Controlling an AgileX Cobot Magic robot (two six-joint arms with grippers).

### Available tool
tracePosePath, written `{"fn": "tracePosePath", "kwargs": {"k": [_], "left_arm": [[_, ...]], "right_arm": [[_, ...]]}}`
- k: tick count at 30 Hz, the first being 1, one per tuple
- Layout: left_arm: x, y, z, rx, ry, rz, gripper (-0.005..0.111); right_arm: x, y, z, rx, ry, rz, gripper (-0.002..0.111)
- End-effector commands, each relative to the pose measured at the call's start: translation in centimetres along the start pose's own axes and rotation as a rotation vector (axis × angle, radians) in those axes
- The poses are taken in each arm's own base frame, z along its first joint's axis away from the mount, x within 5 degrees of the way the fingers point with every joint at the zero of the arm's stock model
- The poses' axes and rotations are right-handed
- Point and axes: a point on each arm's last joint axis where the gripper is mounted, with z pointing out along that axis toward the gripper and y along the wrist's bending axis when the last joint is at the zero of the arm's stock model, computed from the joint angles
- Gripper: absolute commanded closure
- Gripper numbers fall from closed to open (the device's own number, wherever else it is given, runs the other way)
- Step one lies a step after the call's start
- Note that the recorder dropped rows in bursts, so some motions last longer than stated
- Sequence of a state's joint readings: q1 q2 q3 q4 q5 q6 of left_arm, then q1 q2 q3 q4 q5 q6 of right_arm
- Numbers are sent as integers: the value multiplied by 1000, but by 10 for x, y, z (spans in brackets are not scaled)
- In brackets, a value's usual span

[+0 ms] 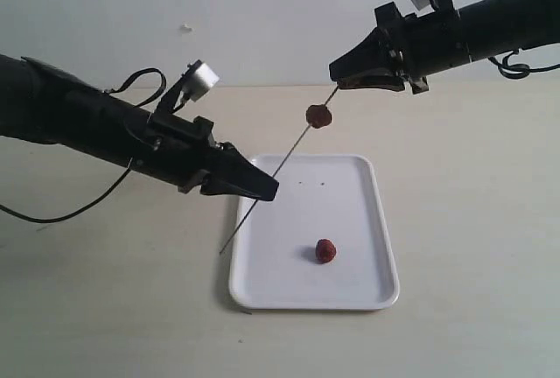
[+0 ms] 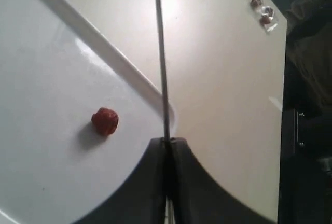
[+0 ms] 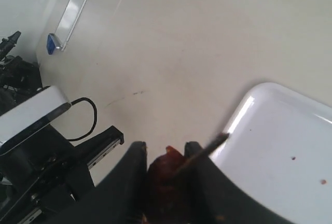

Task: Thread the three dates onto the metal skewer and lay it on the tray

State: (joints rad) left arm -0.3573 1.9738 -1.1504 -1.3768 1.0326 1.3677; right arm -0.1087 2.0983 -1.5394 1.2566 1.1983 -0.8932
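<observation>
Two hands share one rod. The left hand has its fingers pressed together on the metal skewer, low along its length; the left wrist view shows the rod coming straight out of the shut seam. I'd say it serves as the anchor, there to hold the rod stiff and slanted so fruit can be pushed down it. The right hand, high and to the far right, pinches a held date. In the right wrist view a dark lump fills the gap between its fingers, with the rod's end poking through. From where I stand that lump is hidden inside the fingers.

Just below the right hand, apart from its fingers, a threaded date sits on the rod. From there the skewer slopes down to the near left and through the left hand. Its lower tip ends beyond the left rim of the tray, above or on the counter — I cannot tell which.

The loose date lies on the tray toward its near end, near and right of the left hand and well apart from both hands. By my reckoning one is on, one is going on, and this one waits — the skewer is not yet laid down.
</observation>
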Motion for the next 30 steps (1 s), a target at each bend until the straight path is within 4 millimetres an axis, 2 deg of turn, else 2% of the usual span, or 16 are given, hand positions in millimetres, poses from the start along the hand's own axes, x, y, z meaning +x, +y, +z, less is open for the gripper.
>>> {"fn": "tracePosePath", "kwargs": {"k": [1, 6, 10, 12, 18, 20, 24, 30], "left_arm": [[-14, -14, 5, 63, -70, 42, 107], [-26, -28, 17, 84, -69, 99, 107], [-29, -28, 18, 63, -75, 107, 107], [-29, -23, 16, 21, -68, 113, 107], [-27, -12, 8, -36, -59, 116, 107], [-26, -8, 4, -49, -48, 114, 107], [-23, -1, -3, -75, -20, 112, 107], [-19, 18, -25, -137, -7, 100, 107]], "right_arm": [[1, 5, 2, -15, 21, -25, 83], [2, 11, 10, -33, 35, -36, 83], [2, 11, 10, -33, 35, -36, 83], [1, 11, 9, -34, 25, -31, 80], [-5, 10, 6, -43, -40, -24, 53], [-6, 10, 6, -46, -59, -32, 48], [-11, 13, 0, -25, -98, -45, 45], [-16, 34, -16, 1, -124, -126, 45]]}}
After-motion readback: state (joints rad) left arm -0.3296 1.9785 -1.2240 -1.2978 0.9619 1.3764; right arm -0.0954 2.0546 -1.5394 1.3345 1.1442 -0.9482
